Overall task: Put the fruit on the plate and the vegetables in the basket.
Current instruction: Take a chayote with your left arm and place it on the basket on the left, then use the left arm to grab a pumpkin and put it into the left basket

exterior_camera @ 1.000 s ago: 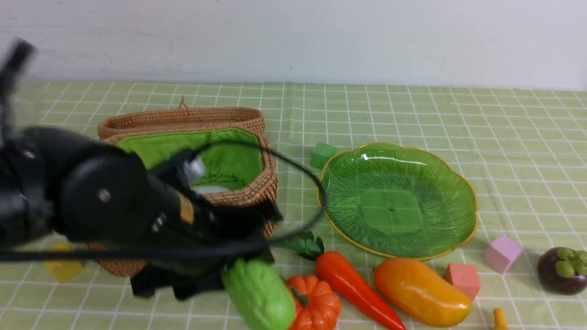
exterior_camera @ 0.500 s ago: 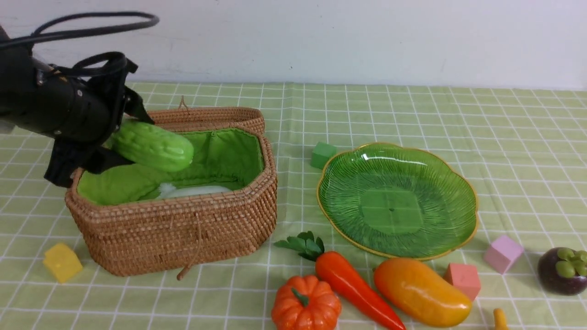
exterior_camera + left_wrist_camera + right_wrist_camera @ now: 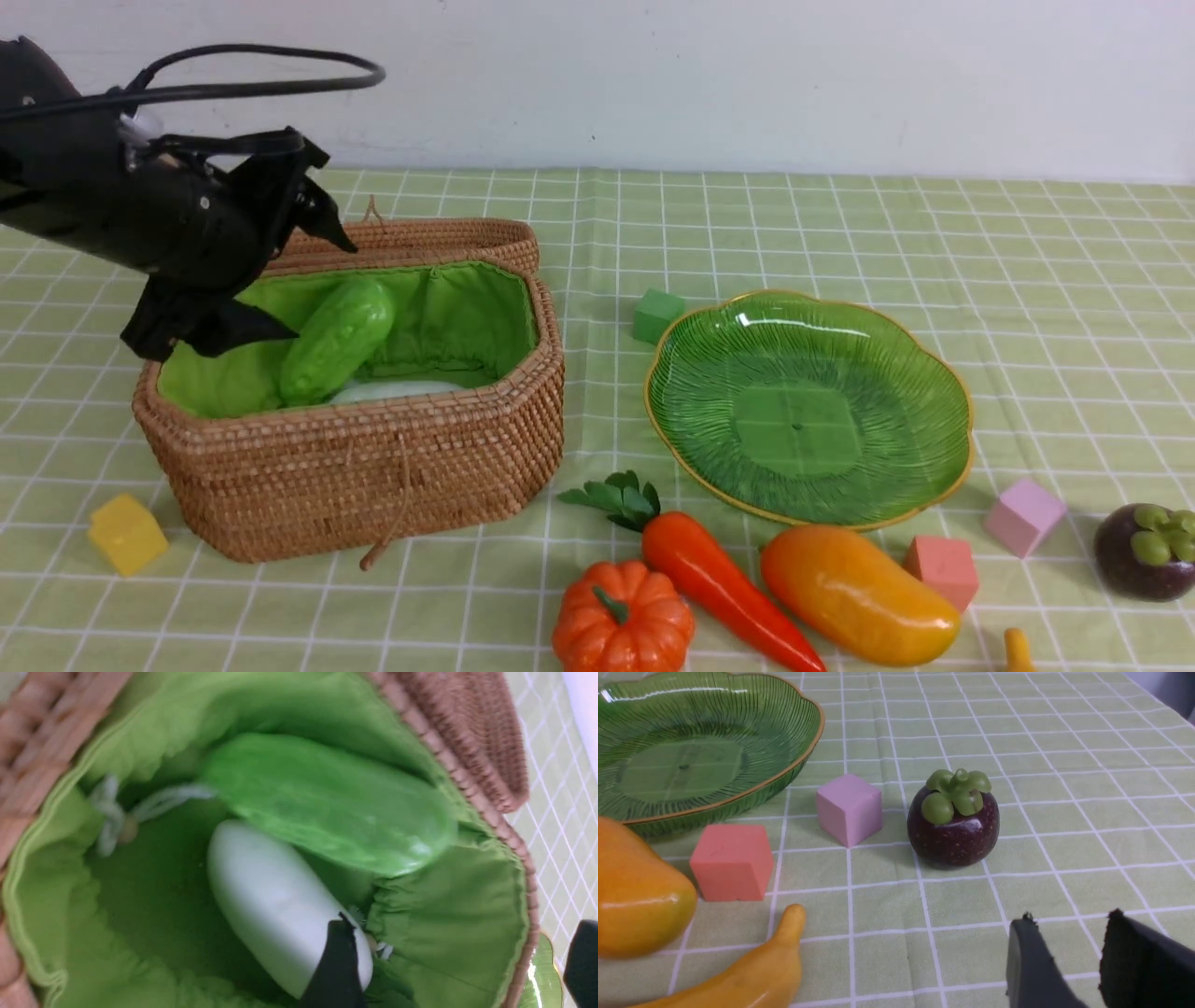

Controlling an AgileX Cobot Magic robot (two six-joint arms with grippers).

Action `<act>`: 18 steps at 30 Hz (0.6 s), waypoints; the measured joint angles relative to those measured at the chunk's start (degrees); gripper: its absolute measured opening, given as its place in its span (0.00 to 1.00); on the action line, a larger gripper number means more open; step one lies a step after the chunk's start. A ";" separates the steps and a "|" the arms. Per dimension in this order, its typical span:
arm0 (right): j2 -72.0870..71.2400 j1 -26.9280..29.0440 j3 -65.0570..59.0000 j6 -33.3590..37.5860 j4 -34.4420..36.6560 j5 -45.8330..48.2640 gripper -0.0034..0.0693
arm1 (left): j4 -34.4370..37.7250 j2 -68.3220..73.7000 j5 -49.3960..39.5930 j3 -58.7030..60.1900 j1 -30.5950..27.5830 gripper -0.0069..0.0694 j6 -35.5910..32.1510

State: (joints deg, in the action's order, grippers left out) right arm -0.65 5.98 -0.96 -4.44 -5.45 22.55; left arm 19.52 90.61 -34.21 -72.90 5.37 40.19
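Leaning on the white radish [image 3: 271, 896], the green cucumber [image 3: 336, 341] sits tilted inside the wicker basket [image 3: 373, 467], left of the middle. The left claw [image 3: 326, 291] hangs over it, wide open and empty. Carrot [image 3: 719, 583], pumpkin [image 3: 621, 621] and mango [image 3: 859, 593] lie along the bottom. The right claw [image 3: 1070, 915], low right, is partly open and empty, near the mangosteen [image 3: 953, 826].

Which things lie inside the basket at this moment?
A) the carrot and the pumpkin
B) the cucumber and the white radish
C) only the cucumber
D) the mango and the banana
B: the cucumber leans over the white radish inside the green-lined basket, while the carrot and the pumpkin lie outside it.
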 joint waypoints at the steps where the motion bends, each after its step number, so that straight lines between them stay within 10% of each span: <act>1: 0.00 0.00 0.00 0.00 0.00 0.00 0.38 | 0.13 0.00 -1.69 -1.17 0.20 0.86 -2.60; 9: 0.00 0.00 0.00 0.00 0.00 0.00 0.38 | 0.56 -1.48 -22.59 -5.44 14.64 0.85 -29.68; 18: 0.00 0.00 0.00 0.00 0.00 0.00 0.38 | -9.70 4.32 -26.48 -5.44 32.64 0.85 -31.15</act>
State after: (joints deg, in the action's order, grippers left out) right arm -0.65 5.98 -0.96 -4.44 -5.45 22.55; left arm 9.82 94.93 -60.68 -78.34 38.01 9.04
